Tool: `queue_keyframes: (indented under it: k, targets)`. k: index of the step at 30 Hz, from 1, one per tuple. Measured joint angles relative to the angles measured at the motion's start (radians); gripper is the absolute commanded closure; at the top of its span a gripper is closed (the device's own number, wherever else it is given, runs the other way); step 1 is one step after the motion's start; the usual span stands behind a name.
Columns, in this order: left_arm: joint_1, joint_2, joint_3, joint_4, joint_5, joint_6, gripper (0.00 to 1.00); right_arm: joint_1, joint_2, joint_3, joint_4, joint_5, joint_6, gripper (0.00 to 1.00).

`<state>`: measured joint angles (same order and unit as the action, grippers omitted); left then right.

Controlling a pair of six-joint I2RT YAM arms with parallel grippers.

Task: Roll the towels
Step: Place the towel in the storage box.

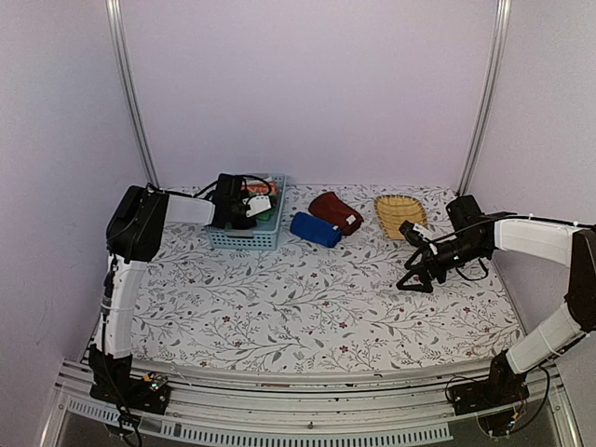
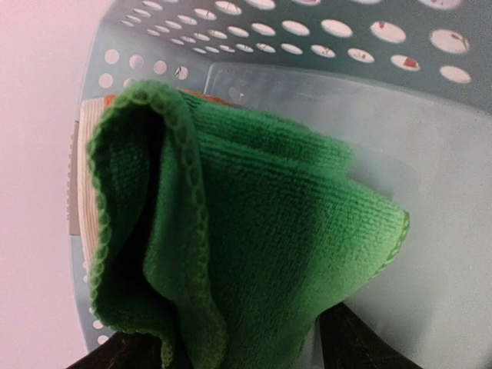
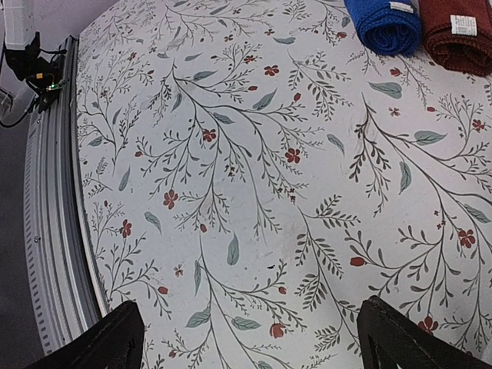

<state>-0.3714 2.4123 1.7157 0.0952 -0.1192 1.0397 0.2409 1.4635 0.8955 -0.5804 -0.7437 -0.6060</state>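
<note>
Left claw [image 2: 231, 350] spread wide in the light blue plastic basket [image 2: 430, 154], with the green towel [image 2: 254, 231] between its fingers.
The towel lies bunched on the basket floor, one finger [image 2: 369, 346] just clear of the cloth, and an orange towel [image 2: 83, 154] peeks out beneath. Beside the basket a rolled dark blue towel [image 1: 315, 229] touches a maroon towel [image 1: 336, 212], with the wicker tray [image 1: 399, 214] further right. The right claw [image 1: 412, 277] hangs released above the floral tablecloth [image 1: 307, 298].
</note>
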Motion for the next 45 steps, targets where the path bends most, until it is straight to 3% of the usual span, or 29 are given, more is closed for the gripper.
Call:
queue_keyframes:
  k: [16, 25, 31, 33, 35, 45]
  targets:
    - [-0.006, -0.019, -0.016, 0.004, -0.021, 0.002, 0.28, 0.000, 0.000, 0.000, -0.005, 0.000, -0.006, 0.01]
    - [-0.008, 0.064, 0.091, 0.050, -0.037, 0.003, 0.27, 0.000, 0.006, 0.000, -0.011, 0.001, -0.012, 0.01]
    - [-0.008, 0.066, 0.080, 0.058, -0.033, 0.003, 0.25, 0.000, 0.013, 0.001, -0.018, 0.002, -0.015, 0.01]
    - [-0.008, 0.065, 0.061, 0.076, -0.033, 0.004, 0.20, 0.000, 0.013, 0.001, -0.020, 0.001, -0.018, 0.01]
    - [-0.008, 0.049, 0.034, 0.093, -0.034, 0.003, 0.02, 0.000, 0.014, 0.001, -0.025, 0.001, -0.021, 0.01]
    - [-0.020, -0.042, -0.080, 0.104, -0.032, 0.005, 0.02, 0.000, 0.016, 0.001, -0.041, 0.000, -0.036, 0.01]
